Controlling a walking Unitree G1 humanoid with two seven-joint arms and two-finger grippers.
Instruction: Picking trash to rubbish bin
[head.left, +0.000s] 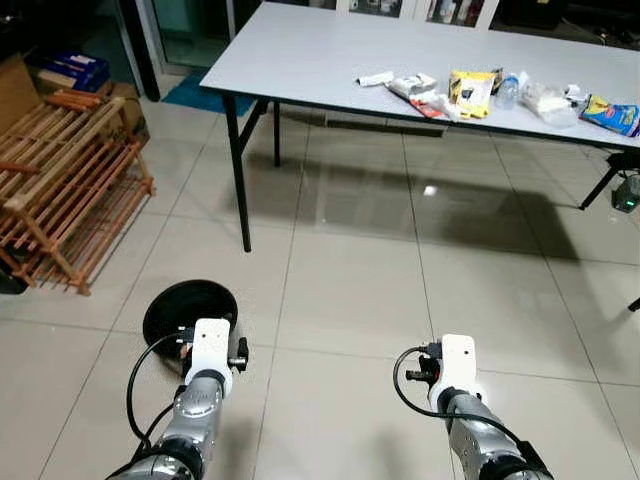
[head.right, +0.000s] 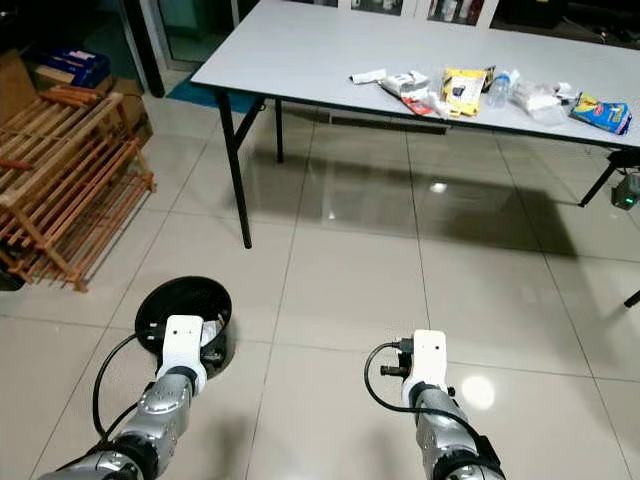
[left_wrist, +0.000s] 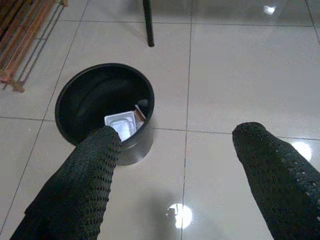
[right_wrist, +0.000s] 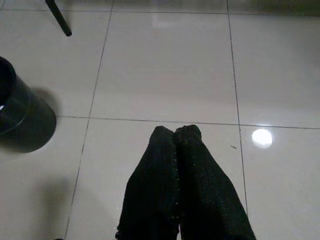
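Observation:
A black round rubbish bin stands on the tiled floor by my left arm; in the left wrist view the bin holds a clear plastic tray and another scrap. My left gripper hangs open over the floor just beside the bin, nothing between its fingers. My right gripper is shut and empty above bare tiles. Several pieces of trash lie on the grey table ahead: wrappers, a yellow packet, a plastic bottle, a blue packet.
A wooden slatted rack leans at the left. The table's black legs stand ahead of the bin. Open tiled floor lies between me and the table. A small device with a green light sits under the table's right end.

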